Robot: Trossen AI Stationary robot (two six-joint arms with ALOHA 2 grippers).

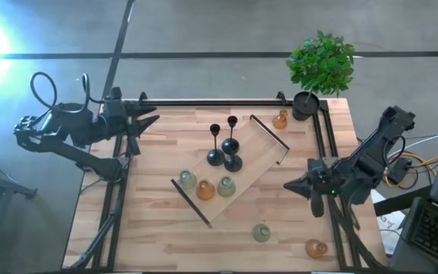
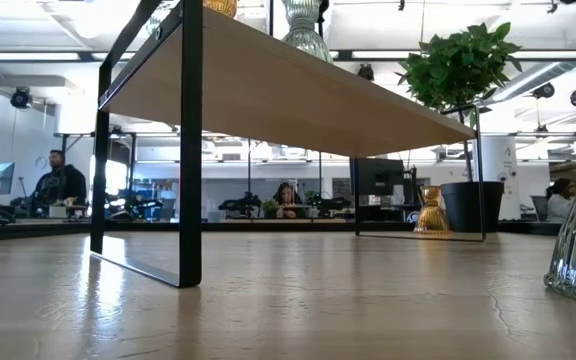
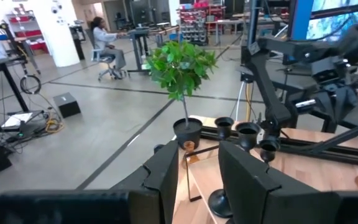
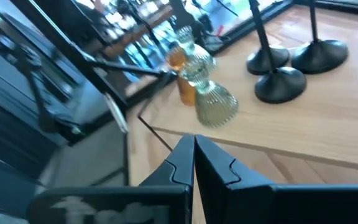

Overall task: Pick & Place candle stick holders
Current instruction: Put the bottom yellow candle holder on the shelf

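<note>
While both arms sit at the tabletop [image 1: 158,236] edges, no hand touches a holder.

Left hand [image 1: 149,119]: at the far-left corner, over the black frame rail, fingers [image 3: 166,177] apart w/ nothing between them. Left wrist view looks past them to the black holders [image 1: 225,152] and potted plant [image 1: 319,68], all well apart from the hand.

Right hand [image 1: 291,185]: at the right edge, fingers pressed together, empty; tip points toward the raised wooden shelf [image 1: 253,156]. Right wrist view shows a pale green glass holder [image 4: 207,84] w/ an amber one [image 4: 182,74] behind it, near but clear of the fingertips.

Holder positions, high view:
- 3 black stemmed holders: clustered mid-shelf.
- 3 glass holders, two pale green w/ one amber between [image 1: 206,188]: in a row at the shelf's near-left end.
- Amber holder [image 1: 280,119]: on tabletop at far side, just beside the plant pot.
- Pale green holder [image 1: 261,233] and amber holder [image 1: 315,248]: on tabletop near the front edge, in front of the right hand, apart from it.
</note>
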